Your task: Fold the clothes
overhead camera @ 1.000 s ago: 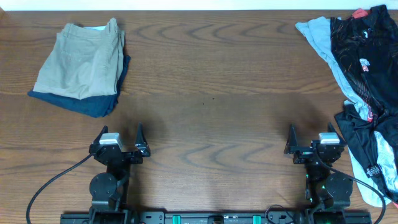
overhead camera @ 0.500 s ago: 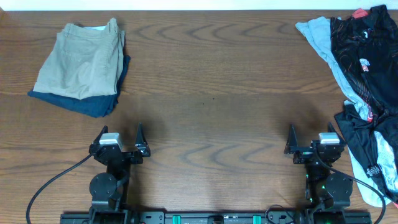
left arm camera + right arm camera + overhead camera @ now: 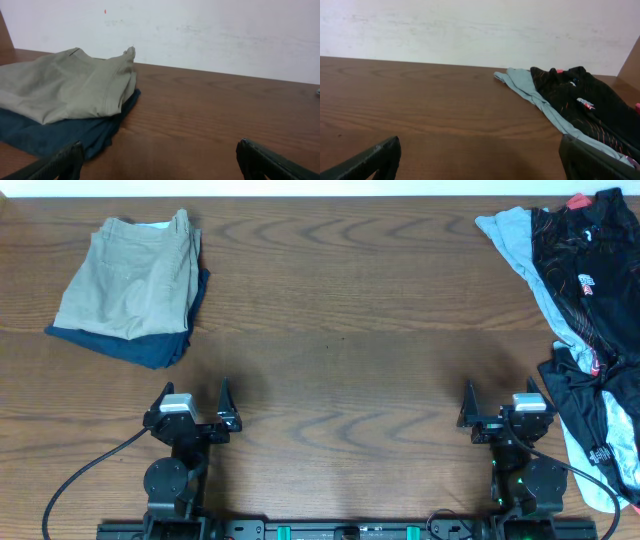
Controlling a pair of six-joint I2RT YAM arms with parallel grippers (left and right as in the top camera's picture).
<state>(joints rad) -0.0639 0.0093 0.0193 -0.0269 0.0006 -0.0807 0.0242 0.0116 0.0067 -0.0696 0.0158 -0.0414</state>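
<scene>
The clothes, a pair of khaki-beige shorts (image 3: 130,280), lie folded into a compact rectangle at the table's far left, on top of a folded dark blue garment (image 3: 152,350). In the left wrist view the shorts (image 3: 60,85) sit ahead and to the left, with the blue garment (image 3: 60,132) under them. My left gripper (image 3: 195,402) rests near the front edge, open and holding nothing, well short of the stack. My right gripper (image 3: 500,402) is at the front right, also open with nothing between its fingers. Bare wood shows between both pairs of fingers (image 3: 160,160) (image 3: 480,160).
A loose heap of unfolded clothing lies along the right edge: a pale grey-blue piece (image 3: 520,250) and black garments with red marks (image 3: 585,260), seen also in the right wrist view (image 3: 580,95). A white wall (image 3: 470,30) runs behind the table's far edge.
</scene>
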